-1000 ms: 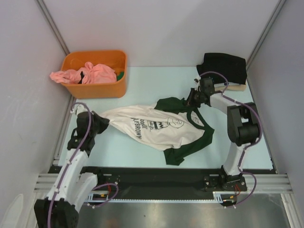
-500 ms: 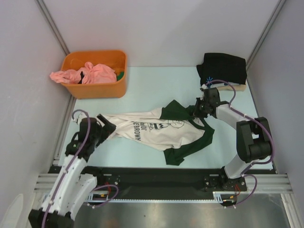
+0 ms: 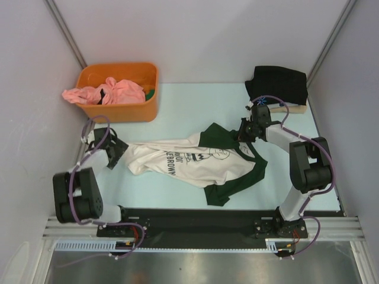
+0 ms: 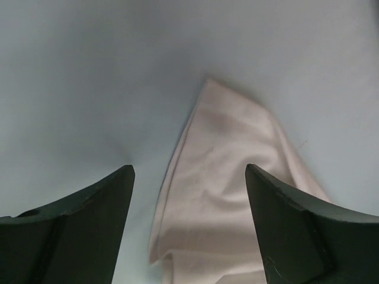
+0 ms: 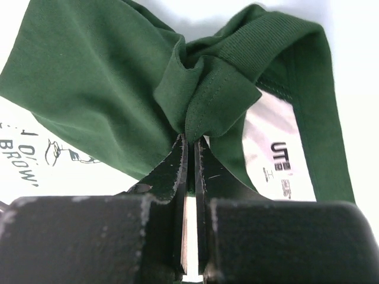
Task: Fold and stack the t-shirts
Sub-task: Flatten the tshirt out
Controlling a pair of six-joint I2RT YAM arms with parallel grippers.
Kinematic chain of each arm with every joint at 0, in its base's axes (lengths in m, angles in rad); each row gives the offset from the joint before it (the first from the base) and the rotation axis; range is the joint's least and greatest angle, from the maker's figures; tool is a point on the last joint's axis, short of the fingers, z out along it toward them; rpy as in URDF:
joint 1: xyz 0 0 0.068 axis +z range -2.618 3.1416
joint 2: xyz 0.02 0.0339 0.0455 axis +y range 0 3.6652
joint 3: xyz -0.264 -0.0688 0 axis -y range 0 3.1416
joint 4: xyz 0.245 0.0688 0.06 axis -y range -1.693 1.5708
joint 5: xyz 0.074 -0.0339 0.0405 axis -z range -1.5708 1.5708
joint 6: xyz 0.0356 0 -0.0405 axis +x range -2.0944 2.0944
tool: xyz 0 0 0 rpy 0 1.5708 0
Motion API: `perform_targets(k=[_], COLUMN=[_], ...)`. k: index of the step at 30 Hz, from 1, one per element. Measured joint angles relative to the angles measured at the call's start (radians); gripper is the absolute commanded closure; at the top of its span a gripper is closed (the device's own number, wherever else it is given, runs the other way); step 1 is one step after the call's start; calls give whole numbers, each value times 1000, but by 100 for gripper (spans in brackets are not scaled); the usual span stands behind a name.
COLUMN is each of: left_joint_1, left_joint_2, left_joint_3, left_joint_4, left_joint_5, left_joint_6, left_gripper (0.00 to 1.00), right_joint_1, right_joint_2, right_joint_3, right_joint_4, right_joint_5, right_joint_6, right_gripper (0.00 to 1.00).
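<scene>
The cream t-shirt [image 3: 195, 161] with dark green sleeves and collar lies crumpled across the middle of the table, print up. My right gripper [image 3: 244, 131] is shut on a fold of its green collar [image 5: 204, 89], with the neck label beside it. My left gripper [image 3: 114, 152] is open at the shirt's left end. In the left wrist view the cream hem [image 4: 231, 154] lies flat between the spread fingers [image 4: 89, 207] of my left gripper [image 4: 189, 171], untouched. A black t-shirt [image 3: 278, 83] rests folded on a beige one [image 3: 299, 108] at the back right.
An orange bin [image 3: 118, 111] at the back left holds a pink t-shirt [image 3: 109, 92] that hangs over its rim. Grey walls close in both sides. The black front rail [image 3: 189, 216] runs along the near table edge.
My left gripper has opened and let go of the shirt's hem, then drawn back to the left. The hem has dropped slack on the table. The right gripper still holds the collar.
</scene>
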Motion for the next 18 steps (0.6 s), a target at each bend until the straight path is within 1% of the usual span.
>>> perform_targets(k=[2,4,6,7,12,15,16,18], left_joint_1=[0,0,0,0,-6,-15,-18,-26], left_joint_2=[90,146,179,194,241,253,256,268], left_joint_3=[54,92,112,121,135,136,136,136], left_joint_4=[30,69,101,113,170,187,192,206], left_joint_5=[-2,-3,-3,-2,0,0,0,3], left_joint_6=[0,0,-1,-1,-11,-20,-21,-29], left_gripper=[20,22,23,26,33,42,52,67], right_joint_1=[0,0,0,0,-11,-28,-33,-43], right_joint_2=[10,13,13,13,14,14,14,14], right_joint_3=[3,3,3,3,3,3,3,3], right_joint_4=[9,10,14,17,30,32,33,34], right_joint_5=[-11,-16,-21,-23,-36,-42,-45,-49], right_joint_6=[-2,-4,-8,-11,-18,-18,-18,-18], right_gripper=[100,100,100,100,100,100,100,100])
